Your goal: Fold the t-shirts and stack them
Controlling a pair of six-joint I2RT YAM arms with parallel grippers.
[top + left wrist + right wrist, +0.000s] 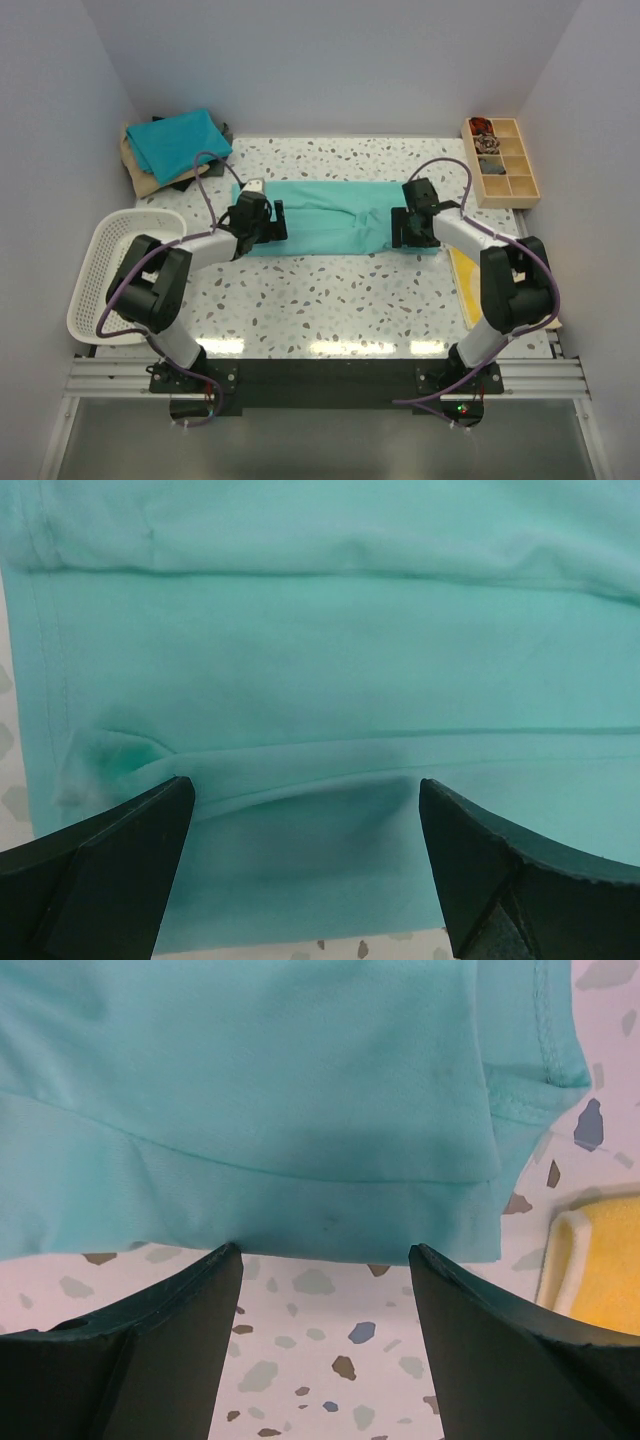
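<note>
A light sea-green t-shirt (330, 215) lies flat across the table's middle, folded into a long strip. My left gripper (277, 221) hovers over its left end, jaws open, with cloth (320, 680) below and nothing pinched between the fingers (110, 860). My right gripper (403, 228) stands open at the shirt's right end; its fingertips (215, 1290) sit just at the shirt's near hem (300, 1230), over bare table. A deeper teal-blue t-shirt (178, 142) lies folded on a stack with tan and dark cloth at the back left corner.
A white mesh basket (115, 270) stands at the left edge. A wooden compartment tray (500, 160) sits at the back right. A flat yellow sheet (466, 285) lies by the right arm, its corner also showing as the yellow sheet (600, 1270) in the right wrist view.
</note>
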